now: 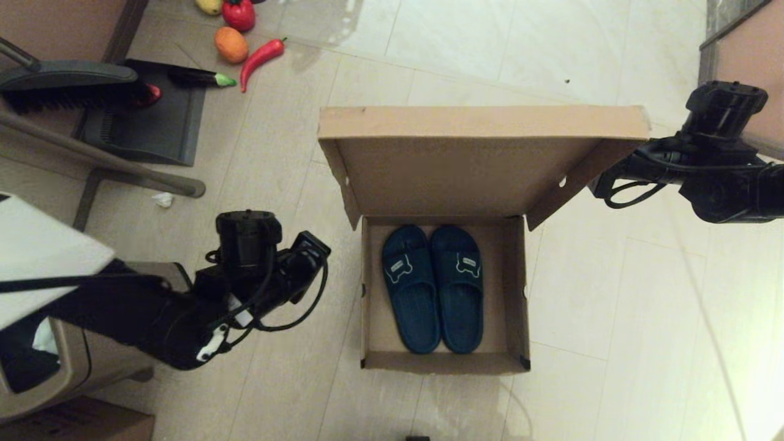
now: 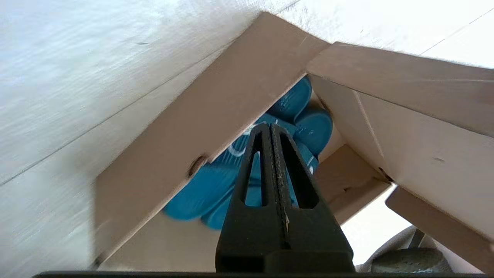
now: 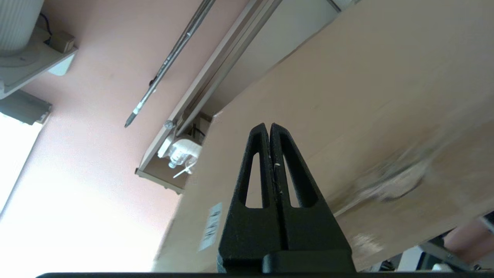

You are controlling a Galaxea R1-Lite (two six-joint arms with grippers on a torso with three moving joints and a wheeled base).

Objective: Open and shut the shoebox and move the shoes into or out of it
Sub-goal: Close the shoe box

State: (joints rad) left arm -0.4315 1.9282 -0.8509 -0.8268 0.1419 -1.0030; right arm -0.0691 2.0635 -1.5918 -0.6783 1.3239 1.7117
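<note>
The shoebox (image 1: 444, 361) sits on the pale tile floor (image 1: 612, 318) straight ahead of the robot and serves as the landmark here. Nearest, its front wall faces the robot, and inside it the shoes (image 1: 433, 288) lie flat, side by side and touching, heels toward that front wall and toes toward the hinge, so the pair is already stowed and fills the middle of the base. Each strap carries a small white-outlined logo; its shape shows, but no lettering can be read. To the left of the shoebox, apart from its wall, the left tool (image 2: 270, 129) hangs with its two fingers pressed together and nothing between them, aimed over the near corner at the shoes, and is on the move. Farther back, the lid (image 1: 465, 171) stands raised on its hinge with its inner face toward the robot, leaving the opening free. At the lid's right side flap the right tool (image 3: 269, 127) sits close behind the cardboard, its fingers likewise closed on nothing; whether it touches the lid cannot be told, but its position suggests it props or guides the lid. A small white sticker (image 3: 210, 226) on the cardboard bears dark print too blurred to read. Beyond the shoebox to the left, toy vegetables (image 1: 245, 43) lie on the floor.
</note>
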